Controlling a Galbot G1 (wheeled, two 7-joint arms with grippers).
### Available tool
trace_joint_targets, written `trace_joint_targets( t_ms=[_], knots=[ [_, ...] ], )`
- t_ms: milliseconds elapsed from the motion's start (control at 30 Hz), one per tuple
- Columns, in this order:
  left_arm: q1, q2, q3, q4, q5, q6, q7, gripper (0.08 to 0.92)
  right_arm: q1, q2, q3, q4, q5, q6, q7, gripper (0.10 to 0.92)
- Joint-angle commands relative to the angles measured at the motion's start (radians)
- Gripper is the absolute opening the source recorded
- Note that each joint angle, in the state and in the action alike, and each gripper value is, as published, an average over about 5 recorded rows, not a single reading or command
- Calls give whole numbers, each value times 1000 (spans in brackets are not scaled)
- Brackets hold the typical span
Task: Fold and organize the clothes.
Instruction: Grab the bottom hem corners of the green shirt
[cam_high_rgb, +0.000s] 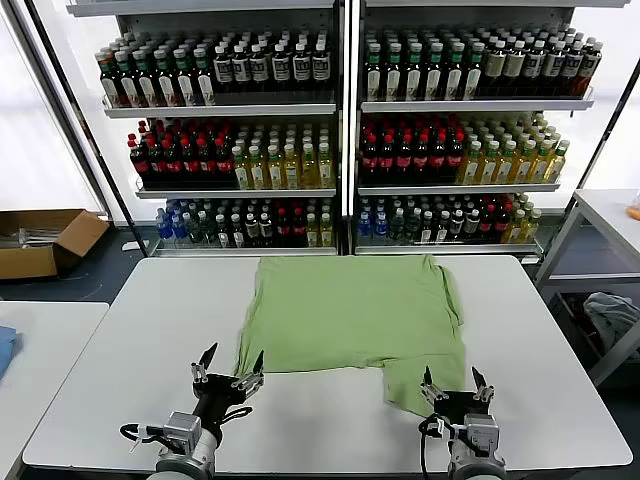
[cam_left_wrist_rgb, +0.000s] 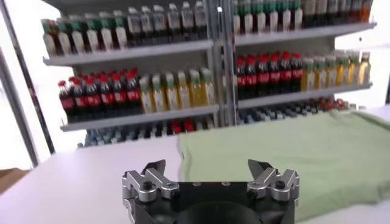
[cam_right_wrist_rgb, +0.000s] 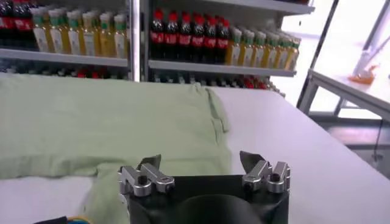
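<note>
Left claw (cam_high_rgb: 230, 368) and right claw (cam_high_rgb: 455, 385), both released, hover at the near edge of the green T-shirt (cam_high_rgb: 350, 315) on the tabletop (cam_high_rgb: 150, 350).

No legible text, bottle labels on the shelves (cam_high_rgb: 345, 105) too small to read

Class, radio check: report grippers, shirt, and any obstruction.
Left gripper open, at shirt's near left corner. Right gripper open, over near right flap. Green T-shirt partly folded on white table. Nothing in the way.
</note>
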Motion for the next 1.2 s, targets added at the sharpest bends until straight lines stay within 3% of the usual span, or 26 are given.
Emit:
trace_joint_targets(
  t_ms=[33,400,1200],
  knots=[
    [-72,84,1,67,-118,97,21,823,-36,9,-2,22,32,-26,49,823],
    [-139,100,5,171,-128,96,34,823,-35,15,2,1,74,-28,57,823],
    [-161,99,9,246,-170,90,39,819,-29,35,-18,-47,79,-18,58,822]
  ],
)
